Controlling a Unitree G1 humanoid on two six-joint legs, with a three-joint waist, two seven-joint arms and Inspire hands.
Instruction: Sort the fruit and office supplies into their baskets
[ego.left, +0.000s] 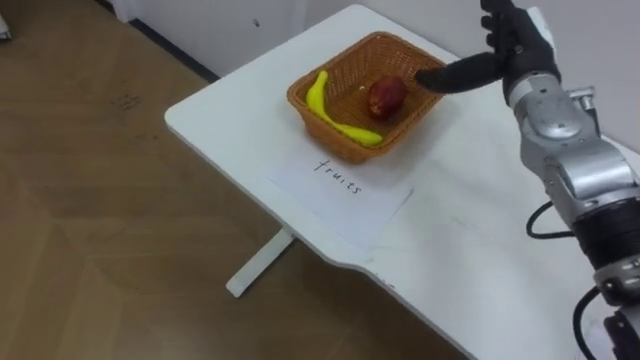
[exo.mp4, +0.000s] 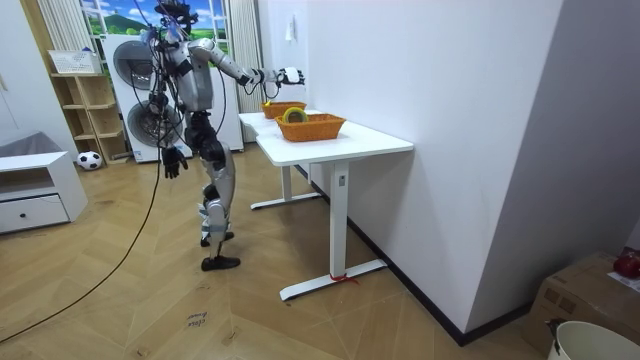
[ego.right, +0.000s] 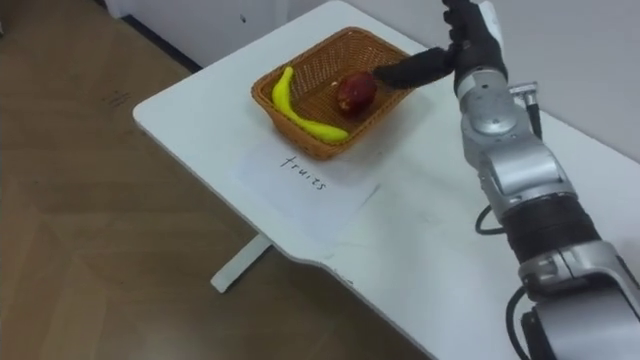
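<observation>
Two fruits, banana (ego.left: 323, 106) and apple (ego.left: 386, 95), are lying in the basket (ego.left: 340, 146); your right hand (ego.left: 515, 48) is hovering open and empty, the apple sitting at its eight o'clock.

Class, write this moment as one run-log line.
right hand: open, above far rim of basket | contents: banana, apple | left hand: at robot's side
</observation>
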